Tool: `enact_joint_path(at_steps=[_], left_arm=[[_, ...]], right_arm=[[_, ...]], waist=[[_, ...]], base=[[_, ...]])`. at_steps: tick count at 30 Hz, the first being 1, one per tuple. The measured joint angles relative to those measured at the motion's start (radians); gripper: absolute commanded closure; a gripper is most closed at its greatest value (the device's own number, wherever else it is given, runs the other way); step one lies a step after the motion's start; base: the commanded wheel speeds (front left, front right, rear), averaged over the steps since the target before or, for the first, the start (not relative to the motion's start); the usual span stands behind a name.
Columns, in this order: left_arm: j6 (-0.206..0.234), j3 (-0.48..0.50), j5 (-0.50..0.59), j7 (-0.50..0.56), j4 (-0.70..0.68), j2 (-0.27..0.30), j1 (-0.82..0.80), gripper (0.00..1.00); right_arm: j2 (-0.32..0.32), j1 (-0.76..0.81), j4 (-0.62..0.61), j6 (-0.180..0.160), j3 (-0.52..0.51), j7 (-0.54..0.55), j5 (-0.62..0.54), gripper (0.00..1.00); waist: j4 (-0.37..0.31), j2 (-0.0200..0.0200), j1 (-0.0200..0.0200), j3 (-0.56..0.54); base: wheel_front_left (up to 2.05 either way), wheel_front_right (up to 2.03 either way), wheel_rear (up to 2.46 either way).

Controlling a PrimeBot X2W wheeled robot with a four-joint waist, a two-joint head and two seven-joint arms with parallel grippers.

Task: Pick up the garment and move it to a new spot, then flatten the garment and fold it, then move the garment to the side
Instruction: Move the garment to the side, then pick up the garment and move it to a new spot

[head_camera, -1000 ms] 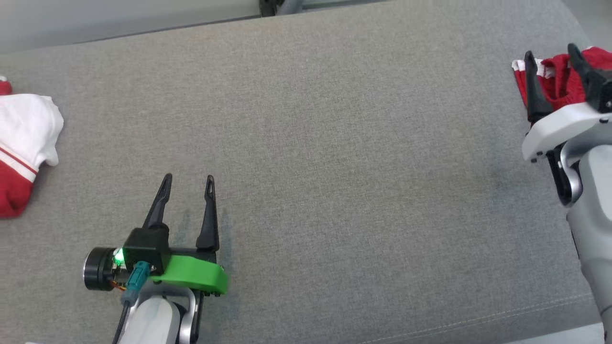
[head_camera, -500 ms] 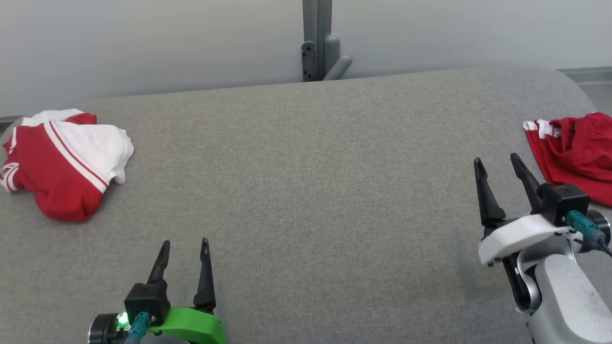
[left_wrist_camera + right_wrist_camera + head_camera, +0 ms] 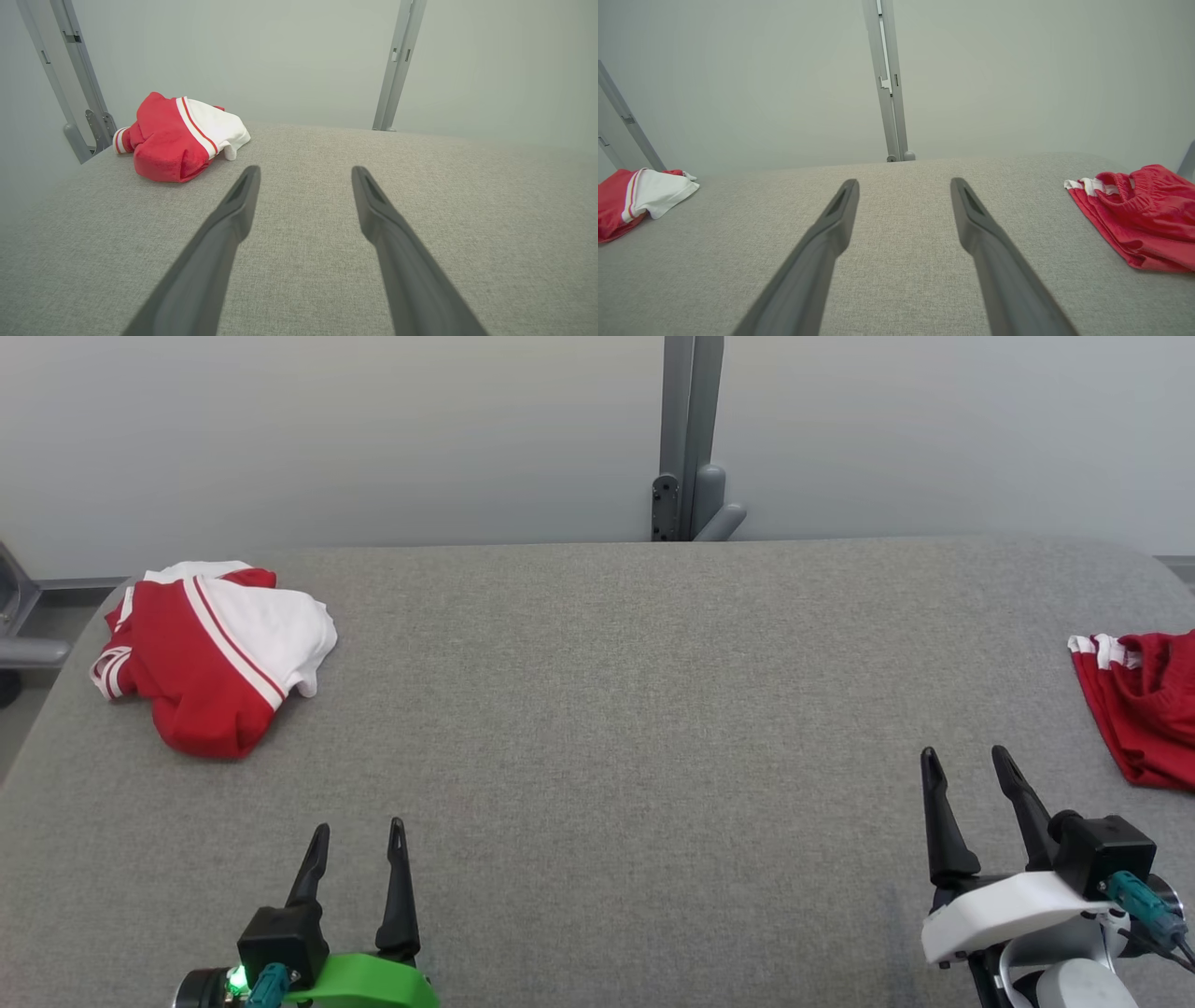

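While bunched at the far left of the grey table point(image 3: 597, 728), well apart from left gripper point(image 3: 359, 826) and right gripper point(image 3: 963, 752), both wide and empty, take the likely soft, light, floppy red-and-white garment point(image 3: 210, 663) by its raised red fold.

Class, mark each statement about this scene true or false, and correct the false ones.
1. The left gripper and the right gripper are both open and empty. True.
2. The red-and-white garment lies folded flat at the middle of the grey surface. False: it lies crumpled near the far left corner.
3. The red shorts lie at the surface's right edge. True.
4. The right gripper touches the red shorts. False: bare surface lies between them.
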Motion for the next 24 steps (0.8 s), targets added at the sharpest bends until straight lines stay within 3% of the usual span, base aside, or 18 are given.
enact_joint_path(at_steps=[24], left_arm=[[-0.025, 0.021, 0.022, 0.0, 0.006, -0.016, -0.002, 0.0]], right_arm=[[0.006, 0.043, -0.043, 0.0, -0.006, 0.001, 0.021, 0.0]], waist=[[0.003, 0.0, 0.0, -0.002]], base=[[0.0, 0.0, 0.0]])
